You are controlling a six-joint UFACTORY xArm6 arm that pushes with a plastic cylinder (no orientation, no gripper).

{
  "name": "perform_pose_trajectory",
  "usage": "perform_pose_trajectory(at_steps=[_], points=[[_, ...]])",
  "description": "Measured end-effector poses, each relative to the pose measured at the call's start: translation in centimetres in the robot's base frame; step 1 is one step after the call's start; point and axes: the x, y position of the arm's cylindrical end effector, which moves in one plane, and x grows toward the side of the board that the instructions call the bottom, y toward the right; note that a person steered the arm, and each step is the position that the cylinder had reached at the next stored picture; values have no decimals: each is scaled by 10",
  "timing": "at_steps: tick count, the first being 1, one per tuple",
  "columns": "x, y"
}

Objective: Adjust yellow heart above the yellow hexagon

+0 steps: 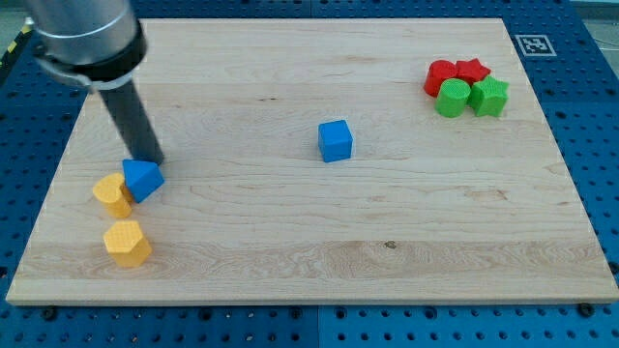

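Tool's tip [152, 159] hidden behind blue block [142, 179].

Robotics lab: wooden board [290, 242] on blue perforated bench [600, 145], fiducial marker [532, 43].

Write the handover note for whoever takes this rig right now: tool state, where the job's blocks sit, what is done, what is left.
Tool: my tip is down on the board at the view's left, at the top edge of the blue triangular block.
Blocks: the yellow heart lies just left of that blue block, touching it. The yellow hexagon sits directly below the heart, with a small gap between them.
Done: the heart is already roughly above the hexagon.
Left: fine alignment only, probably a slight nudge of the heart towards the view's right; mind the blue block beside it.
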Motion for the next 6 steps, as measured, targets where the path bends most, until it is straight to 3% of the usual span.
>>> perform_pose_trajectory(at_steps=[3,6], points=[[-7,-62],[42,-39]])
